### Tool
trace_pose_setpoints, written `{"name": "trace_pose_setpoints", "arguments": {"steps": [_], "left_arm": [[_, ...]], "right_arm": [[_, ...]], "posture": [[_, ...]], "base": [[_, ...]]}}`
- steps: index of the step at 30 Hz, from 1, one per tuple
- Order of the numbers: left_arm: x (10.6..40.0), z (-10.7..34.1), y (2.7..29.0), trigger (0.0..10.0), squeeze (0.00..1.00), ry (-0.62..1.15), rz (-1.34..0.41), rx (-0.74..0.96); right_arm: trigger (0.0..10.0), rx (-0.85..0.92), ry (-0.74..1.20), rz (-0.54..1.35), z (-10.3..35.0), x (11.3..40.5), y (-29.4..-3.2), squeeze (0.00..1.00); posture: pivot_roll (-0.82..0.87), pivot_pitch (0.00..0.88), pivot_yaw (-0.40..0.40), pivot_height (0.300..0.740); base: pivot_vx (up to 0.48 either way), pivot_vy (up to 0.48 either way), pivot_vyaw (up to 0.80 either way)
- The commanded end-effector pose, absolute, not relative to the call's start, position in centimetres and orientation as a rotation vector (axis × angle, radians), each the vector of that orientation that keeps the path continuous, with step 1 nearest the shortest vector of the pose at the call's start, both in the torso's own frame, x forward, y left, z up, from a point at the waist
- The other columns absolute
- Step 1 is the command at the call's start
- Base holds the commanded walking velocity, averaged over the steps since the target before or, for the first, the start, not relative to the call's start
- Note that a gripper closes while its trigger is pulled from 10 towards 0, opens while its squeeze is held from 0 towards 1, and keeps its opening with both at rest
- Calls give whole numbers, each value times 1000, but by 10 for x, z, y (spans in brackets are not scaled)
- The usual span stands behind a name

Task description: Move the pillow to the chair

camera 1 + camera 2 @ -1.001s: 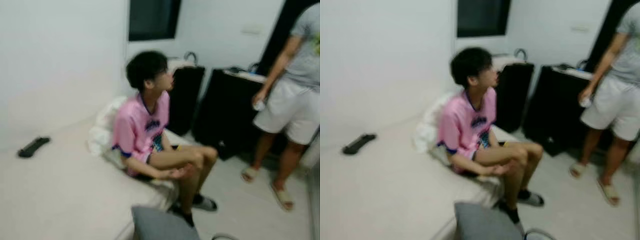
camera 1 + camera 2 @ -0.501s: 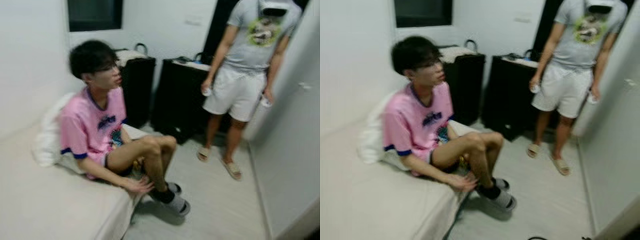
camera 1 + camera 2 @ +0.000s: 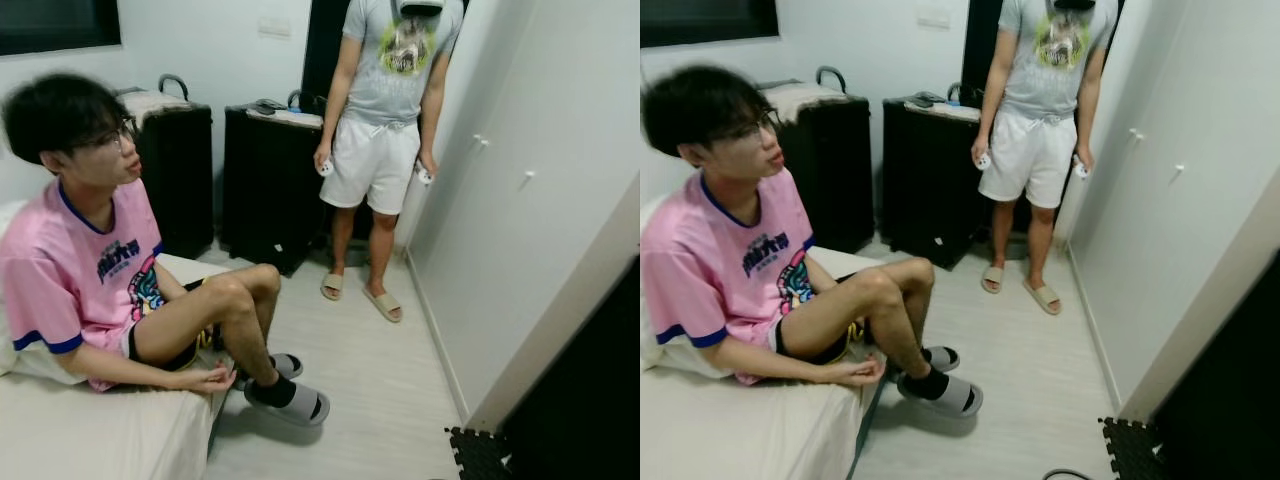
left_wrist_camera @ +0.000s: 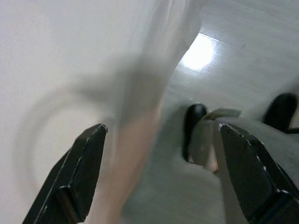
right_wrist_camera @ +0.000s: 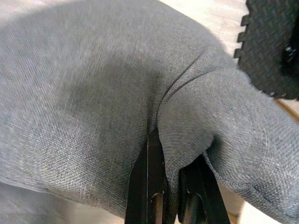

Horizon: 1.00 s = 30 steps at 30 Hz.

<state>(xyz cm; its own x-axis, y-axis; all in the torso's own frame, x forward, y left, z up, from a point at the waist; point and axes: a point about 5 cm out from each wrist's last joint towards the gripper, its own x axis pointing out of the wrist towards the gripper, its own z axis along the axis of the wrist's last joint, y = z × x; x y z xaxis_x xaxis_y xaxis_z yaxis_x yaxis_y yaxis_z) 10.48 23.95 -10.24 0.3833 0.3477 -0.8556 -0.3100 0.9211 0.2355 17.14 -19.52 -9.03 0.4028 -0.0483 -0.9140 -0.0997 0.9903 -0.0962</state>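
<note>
In the right wrist view, a grey fabric pillow (image 5: 103, 93) hangs bunched over my right gripper (image 5: 173, 151), which is shut on a fold of it. In the left wrist view my left gripper (image 4: 161, 133) is open with nothing between its fingers. Beyond it lie the blurred white side of the bed and pale floor.
A person in a pink shirt (image 3: 80, 270) sits on the bed's edge (image 3: 110, 430), legs out over the floor. Another person in a grey shirt (image 3: 385, 110) stands by two black cabinets (image 3: 270, 185). White wardrobe doors (image 3: 520, 200) line the right side. A black foam mat (image 3: 480, 455) lies at the lower right.
The whole view has swung to the right, so the camera turned. The grey pillow seen at the bottom edge one second ago has left the eye views.
</note>
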Motion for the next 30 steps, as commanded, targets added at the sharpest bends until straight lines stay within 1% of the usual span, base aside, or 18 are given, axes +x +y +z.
{"name": "trace_pose_setpoints", "arguments": {"steps": [1,5,8,10,11,13,14,16,17,19,20,22,23,24,25,26,27,30], "left_arm": [[104,-104,234,10000,0,1103,394,45],[101,-104,234,10000,0,1111,376,95],[101,-104,235,10000,0,1112,373,122],[102,-104,235,10000,0,1111,372,134],[102,-104,235,10000,0,1111,372,134],[103,-103,235,10000,0,1107,370,138],[103,-103,235,10000,0,1107,370,138],[106,-103,234,10000,0,1096,377,100],[106,-103,234,10000,0,1096,377,100],[108,-103,234,10000,0,1089,378,85],[108,-102,234,10000,0,1088,378,85],[108,-102,234,10000,0,1088,378,85],[109,-102,235,10000,0,1085,379,81],[109,-102,235,10000,0,1085,379,81],[109,-102,235,10000,0,1084,379,80],[109,-102,235,10000,0,1083,378,79],[109,-102,235,10000,0,1083,378,79],[108,-102,235,10000,0,1083,375,71]], "right_arm": [[10000,-145,1180,45,-93,166,-196,0],[10000,-96,1156,44,-92,168,-192,0],[10000,-45,1120,53,-89,176,-186,0],[10000,48,1062,84,-83,192,-174,0],[10000,48,1062,84,-83,192,-174,0],[10000,148,987,119,-73,211,-160,0],[10000,148,987,119,-73,211,-160,0],[10000,384,799,243,-41,255,-132,0],[10000,384,799,243,-41,255,-132,0],[10000,565,641,374,-11,285,-114,0],[10000,614,595,419,-2,292,-109,0],[10000,614,595,419,-2,292,-109,0],[10000,727,457,488,27,315,-106,0],[10000,727,457,488,27,315,-106,0],[10000,763,403,497,38,323,-106,0],[10000,797,345,483,50,333,-110,0],[10000,797,345,483,50,333,-110,0],[10000,831,238,390,73,352,-123,0]], "posture": [[104,28,-107,731],[102,33,-107,731],[101,34,-105,731],[95,36,-101,731],[95,36,-101,731],[92,37,-99,731],[92,37,-99,731],[94,35,-99,731],[94,35,-99,731],[96,35,-98,731],[96,35,-98,731],[96,35,-98,731],[98,31,-100,731],[98,31,-100,731],[98,31,-100,731],[103,30,-103,731],[103,30,-103,731],[108,28,-105,731]], "base": [[0,0,-763],[0,0,-759],[0,0,-758],[0,0,-763],[0,0,-763],[0,0,-763],[0,0,-763],[0,0,-766],[0,0,-769],[0,0,-769],[0,0,-769],[0,0,-769],[0,0,-775],[0,0,-775],[0,0,-775],[0,0,-781],[0,0,-781],[0,0,-781]]}}
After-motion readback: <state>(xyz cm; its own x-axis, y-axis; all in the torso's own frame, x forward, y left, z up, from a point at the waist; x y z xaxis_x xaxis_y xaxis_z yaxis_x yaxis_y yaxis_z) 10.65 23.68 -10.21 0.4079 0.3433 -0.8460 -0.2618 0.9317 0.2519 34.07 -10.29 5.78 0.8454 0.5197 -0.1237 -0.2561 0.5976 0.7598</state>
